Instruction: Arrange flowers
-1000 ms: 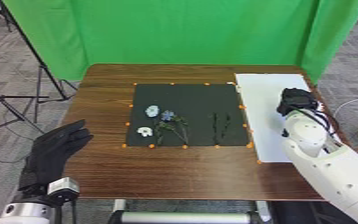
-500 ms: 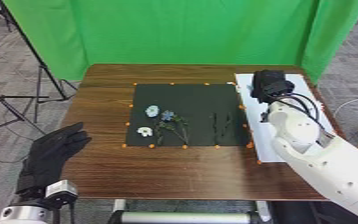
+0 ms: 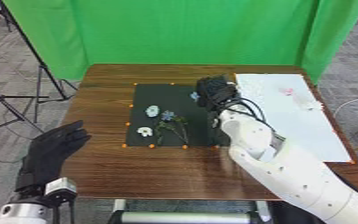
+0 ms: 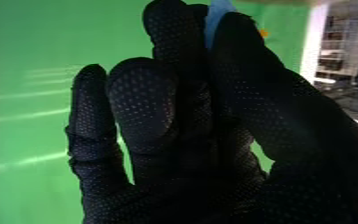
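The right hand [image 3: 214, 93] grasps a blue flower [image 3: 194, 96] in a pinch over the black mat [image 3: 160, 93], towards twelve o'clock; the item is judged light, soft and easily crushed, best held with modest pressure just below the petals.

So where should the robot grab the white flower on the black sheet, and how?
I'd pinch the white flower gently by two opposite outer edges, coming straight down from above. It lies low and roughly round on the black sheet, with its pale middle facing up, so its rim is probably easiest to catch.
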You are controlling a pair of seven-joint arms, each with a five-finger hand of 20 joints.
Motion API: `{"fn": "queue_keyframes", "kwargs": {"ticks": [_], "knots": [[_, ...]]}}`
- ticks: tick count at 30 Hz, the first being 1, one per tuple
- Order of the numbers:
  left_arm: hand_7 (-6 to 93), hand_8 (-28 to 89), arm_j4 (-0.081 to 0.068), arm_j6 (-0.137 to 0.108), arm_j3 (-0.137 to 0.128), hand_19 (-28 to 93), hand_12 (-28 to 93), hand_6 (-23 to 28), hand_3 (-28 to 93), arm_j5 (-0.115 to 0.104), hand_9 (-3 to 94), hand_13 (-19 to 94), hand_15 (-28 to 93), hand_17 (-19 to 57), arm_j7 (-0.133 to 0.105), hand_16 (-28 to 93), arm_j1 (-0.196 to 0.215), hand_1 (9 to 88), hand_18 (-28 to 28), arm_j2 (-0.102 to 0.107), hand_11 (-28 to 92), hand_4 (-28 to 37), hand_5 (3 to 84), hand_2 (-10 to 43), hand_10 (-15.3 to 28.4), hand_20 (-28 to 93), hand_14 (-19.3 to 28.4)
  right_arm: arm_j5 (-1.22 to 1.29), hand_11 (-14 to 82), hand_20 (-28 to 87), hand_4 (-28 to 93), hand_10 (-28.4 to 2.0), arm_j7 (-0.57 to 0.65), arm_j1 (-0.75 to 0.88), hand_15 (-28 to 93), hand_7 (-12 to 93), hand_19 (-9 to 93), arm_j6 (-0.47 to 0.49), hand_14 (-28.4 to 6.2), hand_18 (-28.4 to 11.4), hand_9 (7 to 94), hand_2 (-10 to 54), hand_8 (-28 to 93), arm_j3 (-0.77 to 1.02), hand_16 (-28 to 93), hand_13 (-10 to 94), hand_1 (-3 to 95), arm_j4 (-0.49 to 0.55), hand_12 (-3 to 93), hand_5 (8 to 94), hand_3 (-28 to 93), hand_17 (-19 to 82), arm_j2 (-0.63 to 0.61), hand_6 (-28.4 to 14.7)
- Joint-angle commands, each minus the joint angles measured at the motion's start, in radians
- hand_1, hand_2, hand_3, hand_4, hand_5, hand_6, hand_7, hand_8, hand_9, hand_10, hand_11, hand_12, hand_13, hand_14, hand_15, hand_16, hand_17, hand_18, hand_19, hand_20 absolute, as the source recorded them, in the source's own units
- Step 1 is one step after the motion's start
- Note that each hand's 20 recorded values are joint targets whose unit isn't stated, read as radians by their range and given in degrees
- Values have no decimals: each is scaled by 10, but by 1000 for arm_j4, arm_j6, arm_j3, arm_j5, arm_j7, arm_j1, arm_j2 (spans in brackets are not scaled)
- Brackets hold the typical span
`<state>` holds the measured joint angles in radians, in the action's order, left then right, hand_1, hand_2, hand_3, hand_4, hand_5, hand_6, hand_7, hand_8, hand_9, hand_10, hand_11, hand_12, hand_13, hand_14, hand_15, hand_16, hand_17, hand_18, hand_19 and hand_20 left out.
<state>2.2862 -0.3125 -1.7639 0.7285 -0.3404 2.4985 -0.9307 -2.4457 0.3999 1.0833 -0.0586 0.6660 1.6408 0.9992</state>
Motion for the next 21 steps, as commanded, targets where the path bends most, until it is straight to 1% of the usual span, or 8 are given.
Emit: {"fn": "queue_keyframes", "kwargs": {"ticks": [1, 4, 8, 13, 15, 16, 17, 21], "knots": [[155, -85, -7, 13, 1, 558, 114, 147, 824, -1, 410, 283, 612, -96, 3, -119, -9, 276, 218, -5, 394, -136, 479, 44, 228, 157, 283, -52, 181, 166, -283, -80, -25, 58, 690, 273, 852, 43, -53, -193, 866, -77, 12, 25, 220, 737, 512, -55, 299, 796, 755, 297, 103, 14], [155, -85, -12, 20, -2, 558, 113, 147, 823, 1, 411, 284, 612, -95, 9, -119, -18, 276, 217, 4, 393, -138, 479, 45, 228, 157, 284, -58, 180, 165, -283, -80, -5, 62, 688, 273, 851, 45, -53, -193, 867, -77, 11, 34, 219, 737, 512, -74, 299, 796, 755, 297, 115, 14], [155, -85, -13, 28, -9, 557, 114, 147, 824, 5, 411, 284, 612, -96, 19, -119, -21, 276, 218, 3, 394, -138, 479, 44, 228, 157, 284, -55, 179, 165, -283, -79, 5, 76, 689, 273, 851, 55, -54, -193, 865, -77, 11, 40, 220, 736, 511, -79, 301, 795, 757, 295, 124, 14], [154, -85, -17, 34, -6, 559, 114, 147, 824, 3, 411, 284, 611, -95, 22, -119, -28, 276, 218, 7, 395, -137, 479, 44, 228, 158, 284, -64, 177, 165, -283, -79, 6, 94, 689, 271, 849, 60, -56, -194, 865, -78, 7, 43, 220, 732, 510, -86, 301, 794, 760, 292, 150, 12], [154, -84, -20, 38, -4, 558, 114, 147, 823, 7, 411, 284, 612, -96, 30, -119, -38, 276, 218, 7, 394, -138, 479, 45, 228, 157, 283, -63, 176, 165, -283, -79, 14, 93, 689, 271, 848, 65, -57, -194, 865, -78, 6, 46, 220, 730, 510, -93, 302, 794, 761, 290, 160, 12], [154, -84, -21, 34, 0, 558, 114, 147, 823, 4, 411, 284, 611, -96, 27, -119, -42, 276, 218, 13, 394, -138, 479, 45, 228, 157, 283, -59, 175, 165, -283, -79, 22, 90, 689, 270, 847, 66, -57, -194, 864, -78, 6, 46, 220, 729, 509, -95, 302, 793, 762, 289, 163, 12], [154, -84, -21, 39, -1, 558, 114, 147, 823, 5, 411, 284, 611, -96, 34, -119, -44, 276, 218, 10, 395, -138, 479, 45, 228, 157, 283, -52, 175, 164, -283, -79, 31, 89, 688, 270, 846, 57, -58, -194, 863, -78, 5, 44, 220, 726, 508, -96, 303, 790, 762, 287, 165, 12], [155, -85, -22, 39, 0, 558, 114, 146, 822, 6, 411, 285, 612, -95, 35, -119, -45, 277, 218, 10, 395, -138, 479, 45, 228, 157, 284, -45, 181, 161, -283, -85, 27, 82, 689, 278, 838, 61, -61, -196, 827, -76, -6, 53, 216, 703, 488, -97, 293, 757, 765, 271, 178, 3]]}}
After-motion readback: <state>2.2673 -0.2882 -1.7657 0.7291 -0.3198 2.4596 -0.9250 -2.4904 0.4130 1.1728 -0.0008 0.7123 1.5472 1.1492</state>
